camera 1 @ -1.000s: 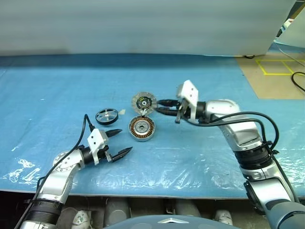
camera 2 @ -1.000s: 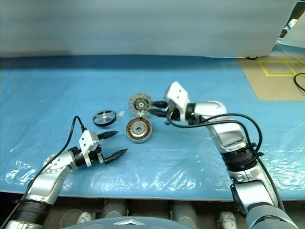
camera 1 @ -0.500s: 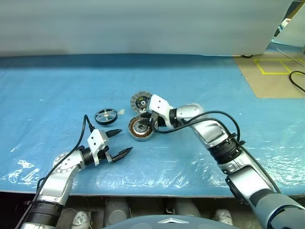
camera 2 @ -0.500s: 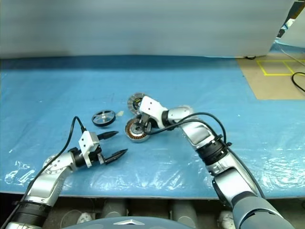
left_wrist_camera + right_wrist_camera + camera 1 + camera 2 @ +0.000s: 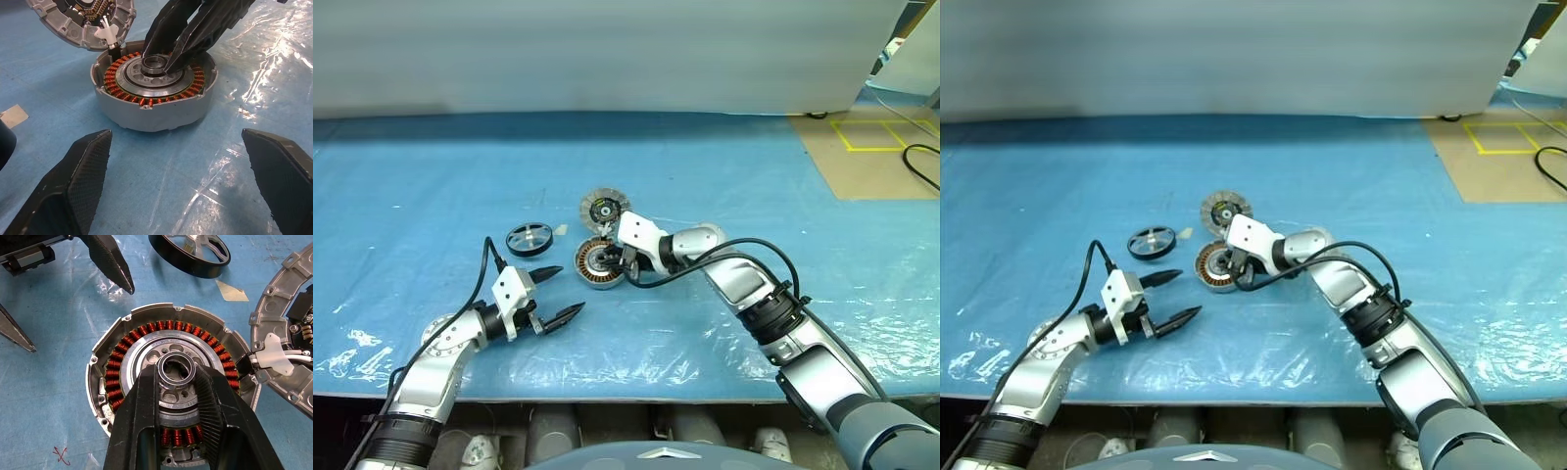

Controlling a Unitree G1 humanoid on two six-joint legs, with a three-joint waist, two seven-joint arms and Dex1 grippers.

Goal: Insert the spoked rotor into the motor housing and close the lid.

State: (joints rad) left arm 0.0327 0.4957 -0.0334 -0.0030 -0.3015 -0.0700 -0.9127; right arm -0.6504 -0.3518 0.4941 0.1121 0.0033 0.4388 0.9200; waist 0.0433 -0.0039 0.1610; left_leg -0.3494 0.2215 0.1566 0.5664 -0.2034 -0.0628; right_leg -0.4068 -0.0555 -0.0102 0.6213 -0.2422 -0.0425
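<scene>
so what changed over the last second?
The right gripper swung left from beside the open silver-grey lid and came down onto the round grey copper-wound motor housing; its narrowly parted fingers now flank the metal ring at the housing's centre. Unchanged: the left gripper open and still, the black-rimmed spoked rotor lying on the blue sheet, the lid hinged open.

spoked rotor (image 5: pixel 530 238) flat, motor housing (image 5: pixel 603 263) open, lid (image 5: pixel 605 209) raised

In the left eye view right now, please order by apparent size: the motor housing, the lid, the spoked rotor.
1. motor housing, the widest disc in the picture.
2. lid and spoked rotor look about alike; the lid stands tilted and farther off, so I do not rank them.
</scene>
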